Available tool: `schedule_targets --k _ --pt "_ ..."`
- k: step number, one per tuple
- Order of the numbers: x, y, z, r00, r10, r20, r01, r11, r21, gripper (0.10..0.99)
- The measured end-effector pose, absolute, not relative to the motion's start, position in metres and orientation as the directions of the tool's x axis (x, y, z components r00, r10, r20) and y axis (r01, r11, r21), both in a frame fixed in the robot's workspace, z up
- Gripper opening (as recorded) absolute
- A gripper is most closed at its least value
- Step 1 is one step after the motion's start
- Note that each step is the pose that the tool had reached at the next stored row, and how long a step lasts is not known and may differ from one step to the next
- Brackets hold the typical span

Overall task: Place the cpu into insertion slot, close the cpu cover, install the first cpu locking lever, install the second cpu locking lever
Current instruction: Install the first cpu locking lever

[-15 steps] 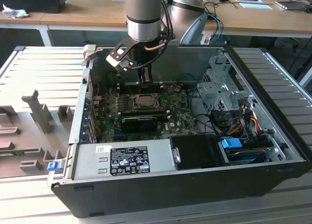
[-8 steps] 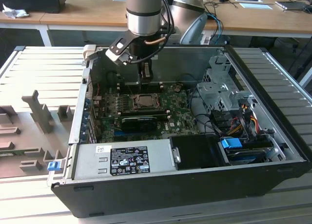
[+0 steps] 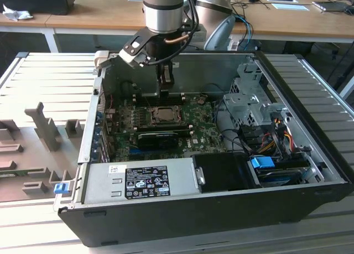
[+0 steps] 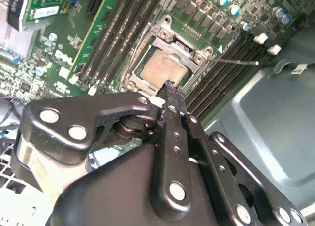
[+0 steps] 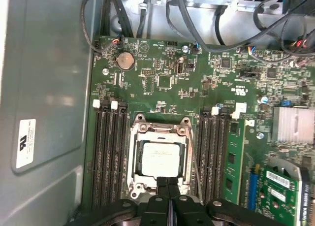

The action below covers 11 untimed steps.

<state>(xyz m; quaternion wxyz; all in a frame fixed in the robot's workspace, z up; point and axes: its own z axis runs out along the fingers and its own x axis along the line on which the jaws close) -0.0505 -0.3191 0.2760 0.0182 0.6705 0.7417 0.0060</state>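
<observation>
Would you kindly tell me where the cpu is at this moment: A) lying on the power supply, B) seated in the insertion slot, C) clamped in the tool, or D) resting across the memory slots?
B: in the first wrist view the cpu lies flat inside the insertion slot, while the tool is shut on nothing at the slot's edge.

Open black computer case (image 3: 193, 215) lies on slatted grey table (image 3: 50, 71). Grey power supply (image 3: 138, 179) sits along one case wall, black expansion card (image 3: 160, 138) just beyond. Drive cage (image 3: 249, 96) toward the exterior view's right. Coin battery (image 5: 124, 60) on green board (image 5: 147, 88); finned heatsink (image 5: 293, 124) well apart.
</observation>
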Motion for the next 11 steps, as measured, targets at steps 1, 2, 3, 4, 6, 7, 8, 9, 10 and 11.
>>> schedule_targets --k 1,2,3,4,6,7,8,9,10,11 --pt "-0.0505 -0.3191 0.276 -0.119 0.993 -0.019 0.992 0.12 0.033 0.106" --pt "-0.0505 -0.3191 0.2761 -0.158 0.987 -0.019 0.987 0.159 0.033 0.106" --pt "-0.0505 -0.3192 0.2761 -0.188 0.982 -0.019 0.982 0.188 0.033 0.106" --pt "-0.0505 -0.3191 0.2761 -0.207 0.978 -0.019 0.978 0.208 0.033 0.106" --pt "-0.0505 -0.3191 0.276 -0.248 0.968 -0.02 0.968 0.249 0.033 0.106" --pt "-0.0505 -0.3192 0.2759 -0.265 0.964 -0.02 0.963 0.266 0.033 0.106" --pt "-0.0505 -0.3192 0.2757 -0.291 0.957 -0.02 0.956 0.291 0.033 0.106" --pt "-0.0505 -0.3192 0.2756 -0.309 0.951 -0.02 0.95 0.309 0.033 0.106" --pt "-0.0505 -0.3192 0.2755 -0.364 0.931 -0.02 0.931 0.365 0.033 0.106" --pt "-0.0505 -0.3192 0.2755 -0.39 0.92 -0.022 0.92 0.391 0.032 0.106"
